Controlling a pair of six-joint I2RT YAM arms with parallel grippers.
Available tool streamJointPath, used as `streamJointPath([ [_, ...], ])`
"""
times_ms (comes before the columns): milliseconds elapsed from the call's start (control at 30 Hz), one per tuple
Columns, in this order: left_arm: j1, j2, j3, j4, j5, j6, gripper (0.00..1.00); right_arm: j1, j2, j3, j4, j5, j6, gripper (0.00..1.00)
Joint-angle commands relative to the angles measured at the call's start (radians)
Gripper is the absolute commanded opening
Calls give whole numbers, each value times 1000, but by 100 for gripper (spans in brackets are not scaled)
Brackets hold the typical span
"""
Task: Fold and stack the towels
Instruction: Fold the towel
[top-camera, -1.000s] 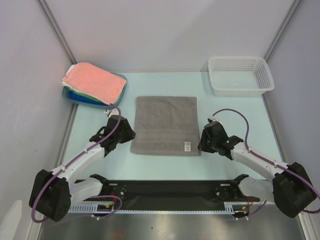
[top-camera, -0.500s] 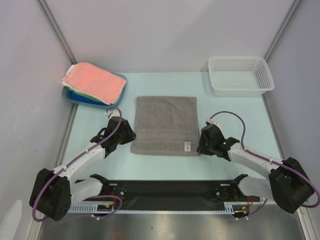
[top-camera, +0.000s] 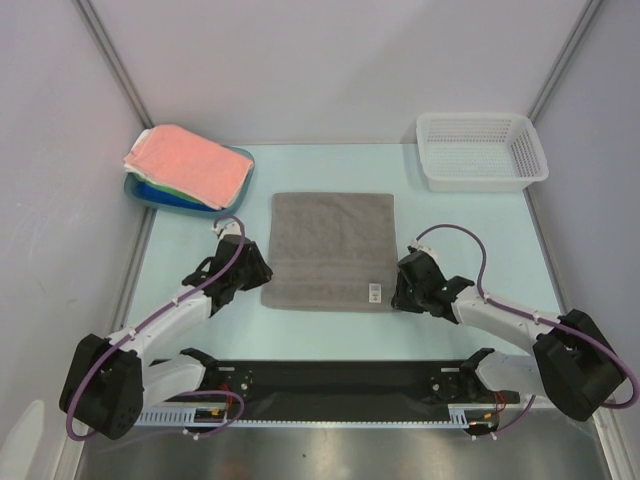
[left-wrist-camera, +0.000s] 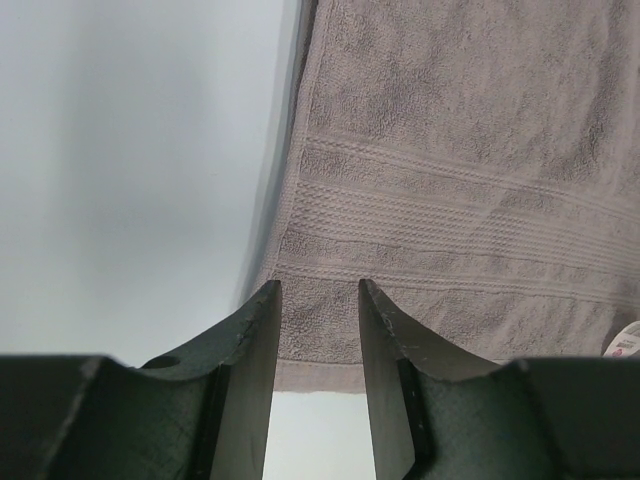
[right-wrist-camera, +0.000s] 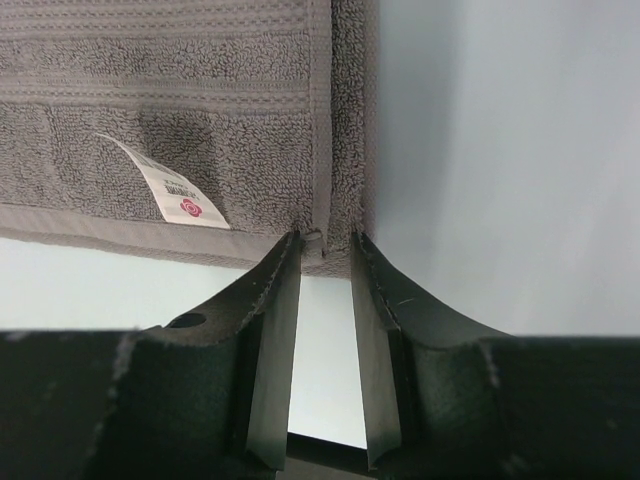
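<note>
left hand (left-wrist-camera: 318, 285) and right hand (right-wrist-camera: 326, 238) open, grey towel (top-camera: 330, 250) corners at their fingertips; already folded over, pinch next.

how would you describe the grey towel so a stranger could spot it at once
Look at the pale green table. Flat in its middle, between the left gripper and right gripper, lies the grey towel. It lies alone, already folded over, a small white tag by its near right corner; the other towels sit piled on the blue tray.
</note>
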Motion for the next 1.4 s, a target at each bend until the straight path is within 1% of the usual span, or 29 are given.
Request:
streamJointPath([
  [0,6,0,-6,34,11,14,41,8,5,-9,31,25,20,32],
  [67,6,0,-6,36,11,14,41,10,3,-4,29,23,23,27],
  [233,6,-5,-9,34,8,14,41,13,-5,8,20,29,21,12],
  [333,6,-5,-8,31,6,15,41,14,-17,19,6,32,21,6],
  [433,6,-6,-8,31,5,14,41,16,-37,36,-24,35,17,4],
  [600,6,-3,-8,31,5,15,41,16,-90,71,-76,46,10,2],
  [833,7,1,0,30,5,20,41,17,-144,100,-155,77,3,1],
  [1233,15,21,11,36,6,25,41,17,-147,23,-138,86,18,1],
  [1367,23,41,40,39,11,28,42,17,-133,-3,-126,88,20,3],
])
